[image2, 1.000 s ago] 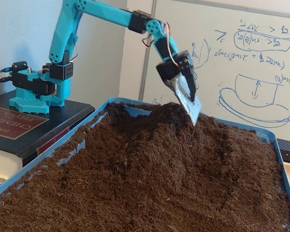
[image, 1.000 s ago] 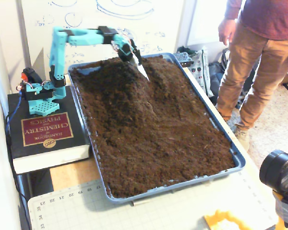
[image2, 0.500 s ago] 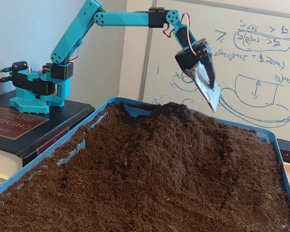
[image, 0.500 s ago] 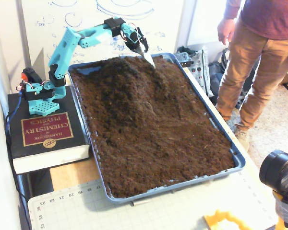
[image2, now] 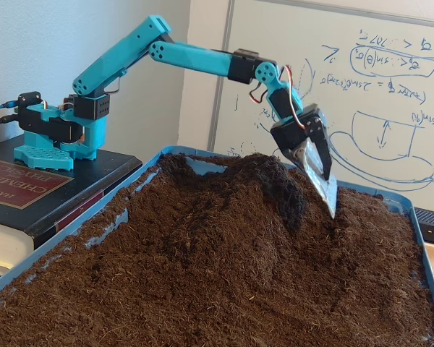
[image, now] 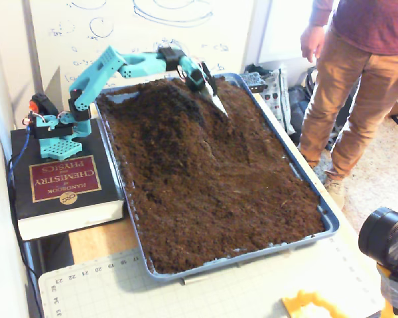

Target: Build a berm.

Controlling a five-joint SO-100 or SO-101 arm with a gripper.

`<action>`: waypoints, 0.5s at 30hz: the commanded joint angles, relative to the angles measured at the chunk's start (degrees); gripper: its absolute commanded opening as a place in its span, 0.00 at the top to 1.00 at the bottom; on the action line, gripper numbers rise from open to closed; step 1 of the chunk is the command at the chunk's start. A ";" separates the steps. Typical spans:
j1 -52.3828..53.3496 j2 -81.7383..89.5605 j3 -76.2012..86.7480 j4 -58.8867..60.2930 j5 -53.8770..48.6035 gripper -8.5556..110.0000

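person cropped above chest, tray cut off

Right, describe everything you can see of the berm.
The berm is a rounded ridge of loose, crumbly dark brown soil, raised above the flatter soil around it at the far end of the blue tray, the end near the whiteboard. Its crest looks darker and freshly disturbed, dropping steeply on the side facing the claw. In the low fixed view the claw's pale scoop blade points down beside that slope, its tip at the soil surface. Whether it has dug in cannot be told.
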 commanded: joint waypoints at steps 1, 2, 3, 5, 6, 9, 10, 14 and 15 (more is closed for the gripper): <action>1.76 1.32 -5.80 -3.78 -1.23 0.93; 1.85 0.44 -5.80 -4.22 -1.41 0.93; 1.93 -0.62 -5.80 -4.39 -1.58 0.93; 2.02 -2.64 -5.80 -4.39 -1.93 0.93; 2.02 -3.34 -5.71 -4.31 -1.93 0.93; 1.93 -5.19 -5.63 -4.31 -1.49 0.93; 1.93 -5.63 -5.54 -4.31 -1.05 0.93; 1.05 -4.66 -2.99 -4.92 -0.26 0.93; 0.97 -4.22 -2.29 -5.01 0.44 0.93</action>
